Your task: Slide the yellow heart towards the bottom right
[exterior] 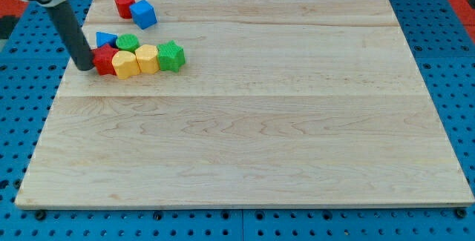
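Note:
Two yellow blocks sit side by side in a row at the view's upper left. The left one (125, 64) looks like the yellow heart; the right one (147, 58) looks more many-sided. A red star-like block (105, 60) touches the left end of the row and a green star (171, 55) the right end. My tip (84, 67) rests on the board just left of the red block, touching or nearly touching it. The dark rod (68, 27) leans up to the view's top left.
A blue triangle-like block (106, 39) and a green block (128, 43) lie just above the row. A red block (124, 4) and a blue cube (143, 13) sit near the top edge. The wooden board (267, 137) lies on a blue pegboard surface.

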Tool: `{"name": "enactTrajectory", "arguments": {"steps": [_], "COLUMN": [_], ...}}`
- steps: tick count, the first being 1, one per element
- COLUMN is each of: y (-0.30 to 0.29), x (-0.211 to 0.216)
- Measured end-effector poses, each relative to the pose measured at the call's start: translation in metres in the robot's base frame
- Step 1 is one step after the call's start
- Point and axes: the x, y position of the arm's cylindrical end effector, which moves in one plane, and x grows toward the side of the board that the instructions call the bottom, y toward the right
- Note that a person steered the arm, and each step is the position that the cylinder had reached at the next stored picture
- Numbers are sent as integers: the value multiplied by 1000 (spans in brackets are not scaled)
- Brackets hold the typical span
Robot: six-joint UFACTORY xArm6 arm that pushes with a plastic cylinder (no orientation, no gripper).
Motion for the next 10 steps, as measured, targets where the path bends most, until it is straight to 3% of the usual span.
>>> {"name": "enactTrajectory", "arguments": {"steps": [3, 4, 5, 6, 7, 8, 9, 10], "y": [110, 135, 69, 135, 222, 316, 338, 250], "x": [12, 51, 59, 76, 47, 66, 108, 77]}}
